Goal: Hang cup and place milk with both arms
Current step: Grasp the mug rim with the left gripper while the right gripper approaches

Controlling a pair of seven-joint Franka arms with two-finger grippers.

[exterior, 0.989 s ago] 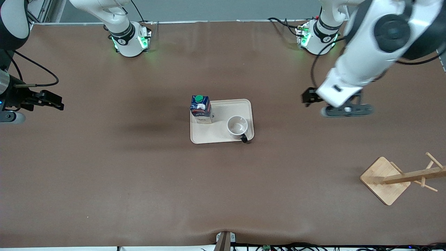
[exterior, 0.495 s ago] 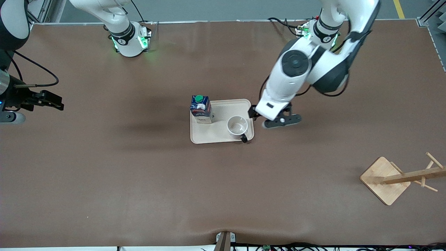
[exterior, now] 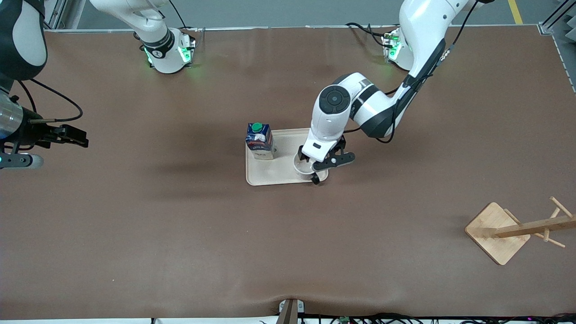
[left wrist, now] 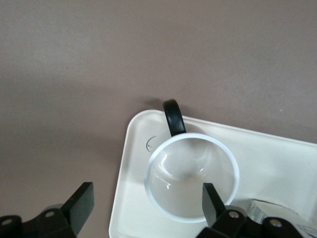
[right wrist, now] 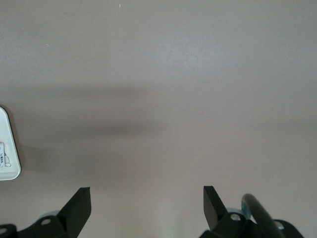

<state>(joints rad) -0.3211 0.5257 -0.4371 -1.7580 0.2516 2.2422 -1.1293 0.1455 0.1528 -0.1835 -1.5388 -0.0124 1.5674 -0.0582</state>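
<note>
The white cup (exterior: pixel 302 168) stands upright on the cream tray (exterior: pixel 279 170), its black handle (exterior: pixel 315 179) toward the front camera. The dark blue milk (exterior: pixel 259 141) with a green cap stands on the tray's corner toward the right arm's end. My left gripper (exterior: pixel 317 163) is open, just above the cup. In the left wrist view the cup (left wrist: pixel 190 178) sits between the fingers (left wrist: pixel 81 204), nearer one of them, handle (left wrist: pixel 173 118) pointing away. My right gripper (exterior: pixel 72 136) is open and empty over bare table at the right arm's end, as in the right wrist view (right wrist: pixel 146 204).
A wooden mug rack (exterior: pixel 499 231) with pegs stands toward the left arm's end, nearer the front camera than the tray. The tray's rim (left wrist: pixel 130 148) shows in the left wrist view. Brown table lies all around the tray.
My left arm has swung from the left arm's end of the table over to the tray and come down over the cup. My right gripper has shifted only slightly.
</note>
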